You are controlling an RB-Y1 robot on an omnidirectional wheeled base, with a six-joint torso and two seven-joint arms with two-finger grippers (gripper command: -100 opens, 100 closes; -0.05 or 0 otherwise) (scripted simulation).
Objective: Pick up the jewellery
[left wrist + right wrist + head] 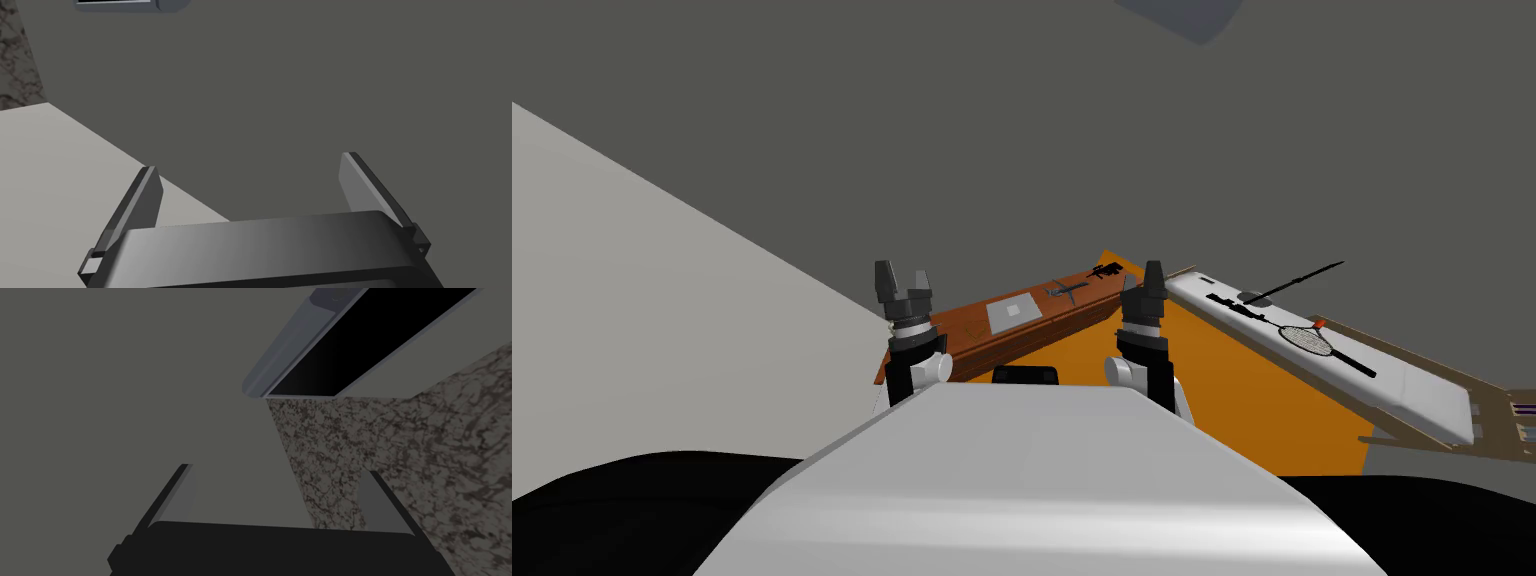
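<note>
Grippers are standing raised ahead of the robot, the left gripper (902, 275) and the right gripper (1153, 272) both spreading their fingers wide and holding nothing. Beyond them a long brown shelf (967, 330) is carrying a grey square (1013, 311), a nearer dark item (1065, 292) and a farther dark item (1106, 269). Which is the jewellery cannot be told. Orange floor (1252, 400) is lying open between the shelf and a white table (1412, 385) bearing a racket (1312, 338).

Dim, flat, even light lies on the grey wall (300, 100) beyond my left fingers (360, 185), which show mid-grey, while my right fingers (182, 493) sit darker, nearly silhouetted, and the head view's wide lens slants and splays everything.
</note>
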